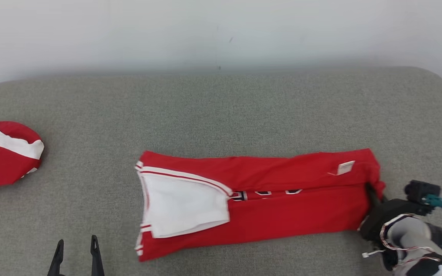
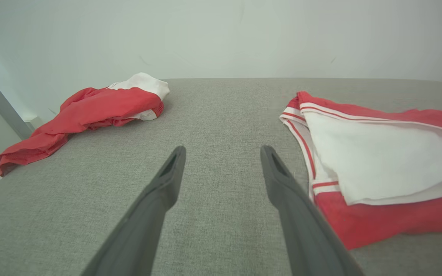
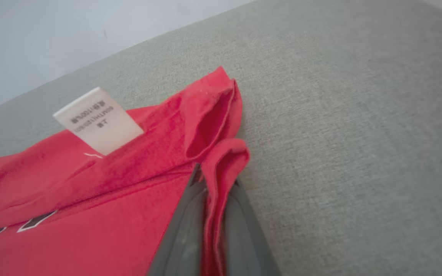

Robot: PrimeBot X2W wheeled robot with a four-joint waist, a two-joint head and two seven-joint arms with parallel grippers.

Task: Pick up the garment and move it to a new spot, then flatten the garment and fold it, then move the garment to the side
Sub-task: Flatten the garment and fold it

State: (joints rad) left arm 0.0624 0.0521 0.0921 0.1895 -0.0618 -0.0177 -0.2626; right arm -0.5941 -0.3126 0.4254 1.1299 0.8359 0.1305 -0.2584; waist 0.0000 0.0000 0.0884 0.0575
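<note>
left gripper fingers spread wide, right gripper fingers clamped together.

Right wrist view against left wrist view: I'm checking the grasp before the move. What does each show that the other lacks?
Right wrist view: the right gripper shut on a bunched corner of the red garment, beside its white label. Left wrist view: the open left gripper above the grey surface, the garment's white panel, and a second red garment crumpled at that view's left. Shared: the red garment, the grey surface and the pale wall.
</note>
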